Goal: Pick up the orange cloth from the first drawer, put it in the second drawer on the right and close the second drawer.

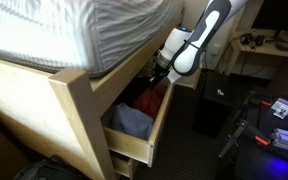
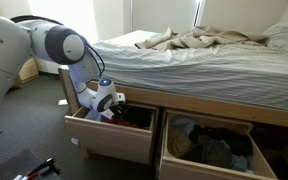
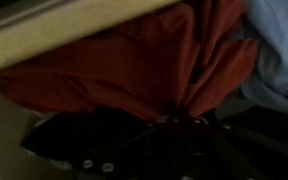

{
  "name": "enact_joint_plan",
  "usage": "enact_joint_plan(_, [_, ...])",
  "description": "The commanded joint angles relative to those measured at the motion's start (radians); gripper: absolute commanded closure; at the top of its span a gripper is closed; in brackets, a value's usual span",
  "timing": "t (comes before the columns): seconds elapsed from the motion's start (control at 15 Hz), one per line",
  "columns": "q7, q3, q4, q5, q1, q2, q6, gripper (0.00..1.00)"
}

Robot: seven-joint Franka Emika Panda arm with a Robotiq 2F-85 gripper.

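The orange cloth (image 3: 134, 65) fills the wrist view, and its folds bunch together where my gripper (image 3: 179, 120) pinches it. In an exterior view the cloth (image 1: 152, 100) lies inside the open first drawer (image 1: 134, 148), with my gripper (image 1: 157, 78) reaching down into it under the bed frame. In an exterior view my gripper (image 2: 108, 108) is inside the first drawer (image 2: 109, 138). The second drawer (image 2: 212, 165) stands open to its right and holds several dark clothes.
A blue-grey cloth (image 1: 134, 122) lies in the first drawer beside the orange one and shows pale blue in the wrist view (image 3: 279, 50). The wooden bed frame (image 1: 79, 95) and mattress (image 2: 204, 55) overhang the drawers. A black box (image 1: 212, 108) and cables sit on the floor.
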Motion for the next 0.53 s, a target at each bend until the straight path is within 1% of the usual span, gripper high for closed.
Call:
enact_joint_plan(0.0, [-0.016, 0.105, -0.151, 0.023, -0.123, -0.179, 0.166, 1.0])
enact_joint_plan(0.2, [0.03, 0.187, -0.219, -0.014, -0.221, -0.294, 0.315, 1.0])
enact_joint_plan(0.27, [0.048, 0.203, -0.171, -0.019, -0.246, -0.364, 0.251, 1.0])
enact_joint_plan(0.33, [0.059, 0.216, -0.184, -0.019, -0.265, -0.41, 0.27, 1.0])
enact_joint_plan(0.47, [0.078, 0.223, -0.199, 0.001, -0.29, -0.525, 0.257, 1.0])
